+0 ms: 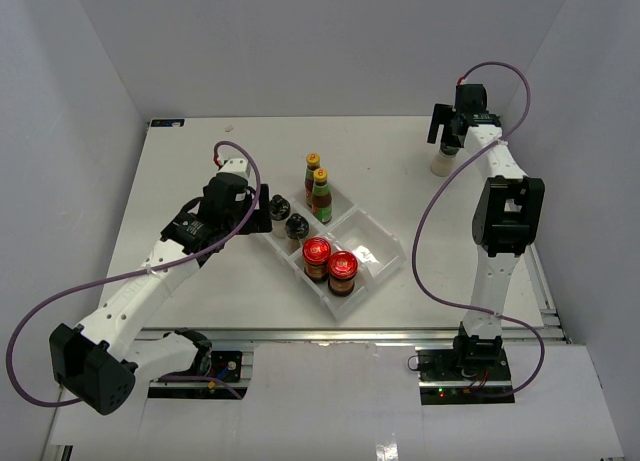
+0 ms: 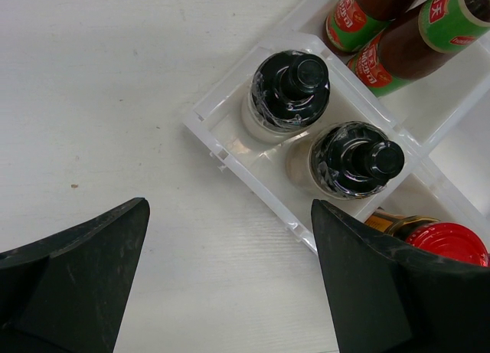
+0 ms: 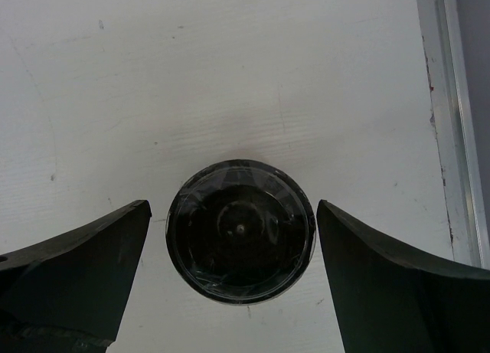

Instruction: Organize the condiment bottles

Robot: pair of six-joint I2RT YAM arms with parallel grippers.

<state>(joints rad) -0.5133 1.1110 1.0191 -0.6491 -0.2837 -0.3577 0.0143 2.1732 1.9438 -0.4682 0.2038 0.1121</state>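
The clear, hard plastic tray (image 1: 378, 243) sits mid-frame in the top view on the matte white worktop (image 1: 200, 161). It holds three pairs, each in a compartment of its own. The two red-lidded jars (image 1: 329, 263) are brown with glossy lids. The two black-capped bottles (image 2: 287, 93) are pale and rounded, with shiny film wrapped over their caps. The two slim, dark sauce bottles (image 1: 317, 184) have yellow caps and green and red labels.

The shaker (image 1: 441, 161) stands alone on the worktop at the upper right of the top view, well apart from the tray. From above, the right wrist view shows its round lid as dark and glossy.

The right arm stands tall along the right side, its wrist bent down over the shaker. The right tool (image 3: 232, 238) is spread wide, with a dark finger on either side of the lid and a gap showing on both sides.

The left arm reaches from the lower left toward the middle, bent at the elbow. The left tool (image 2: 230, 292) is also spread wide and holds nothing. It hangs above bare worktop just beside the tray's black-capped corner.
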